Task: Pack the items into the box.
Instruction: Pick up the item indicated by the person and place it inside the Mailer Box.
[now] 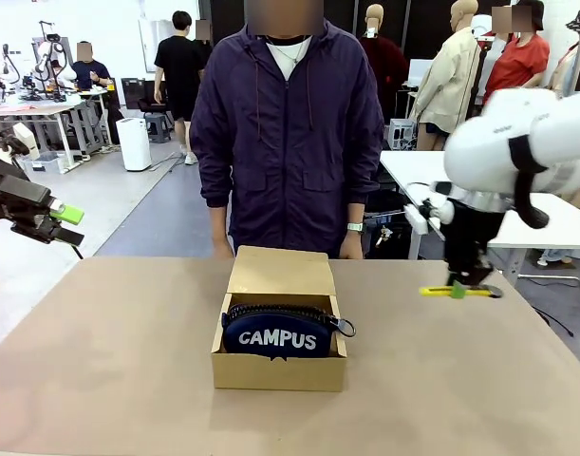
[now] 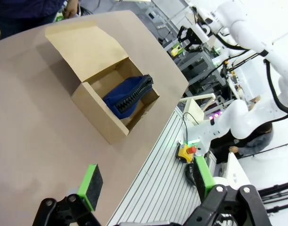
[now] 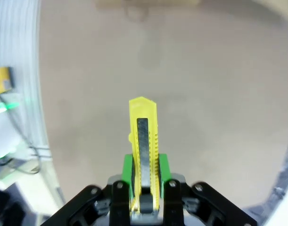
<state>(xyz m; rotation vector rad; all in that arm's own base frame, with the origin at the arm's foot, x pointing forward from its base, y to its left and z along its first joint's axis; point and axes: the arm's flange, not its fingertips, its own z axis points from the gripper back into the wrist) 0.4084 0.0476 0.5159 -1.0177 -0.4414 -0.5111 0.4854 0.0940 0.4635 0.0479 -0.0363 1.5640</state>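
Utility knife (image 3: 143, 141) is over the robot's right side of the worktop (image 1: 128, 361), well apart from the box (image 1: 278, 369). The right claw (image 1: 458, 288) is pinching it, green pads pressed on the two long sides near the middle, and the yellow nose sticks out ahead. In the front view the knife lies level and well above the surface. It's lifted, not touching. Gripping across the narrow body looks deliberate to me: it keeps the knife flat so it can go into the box lying down. Nose looks like plain casing, so I'd guess the blade is retracted, not certain. The box sits mid-worktop with its flap lid folded back toward the person (image 1: 288, 142) standing at the far edge, so the opening faces up. The navy CAMPUS pouch (image 1: 278, 337) is already inside, on edge with the zip up, leaning toward the front wall and leaving a gap behind it, which is probably where the knife goes. The pouch hides the box floor, so I can't say what else is in there. Left claw (image 1: 62, 223) hangs off the left edge, fingers spread, holding nothing, and out of the way. The person's hands are cut off at the table edge.
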